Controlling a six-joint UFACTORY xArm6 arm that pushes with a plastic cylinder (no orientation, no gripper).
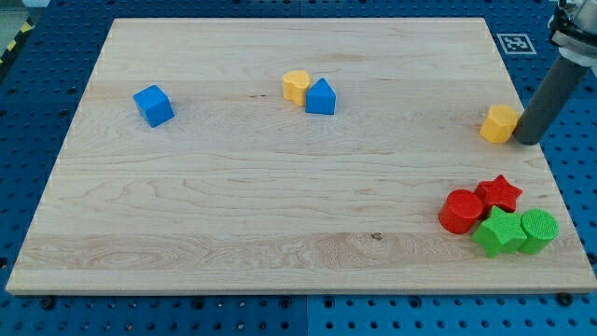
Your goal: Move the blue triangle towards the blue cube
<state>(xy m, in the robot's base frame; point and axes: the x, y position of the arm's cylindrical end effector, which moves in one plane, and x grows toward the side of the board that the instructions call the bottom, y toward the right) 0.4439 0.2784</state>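
The blue triangle [320, 97] sits near the view's top centre, touching a yellow heart [297, 86] on its left. The blue cube [153, 105] lies far to the view's left of it, alone on the board. My tip [528, 140] is at the view's right edge of the board, just right of a yellow hexagonal block [500, 123], far from both blue blocks.
At the view's bottom right a cluster sits together: a red cylinder [460, 211], a red star [500, 193], a green star [499, 231] and a green cylinder [538, 230]. The wooden board [280, 205] lies on a blue perforated table.
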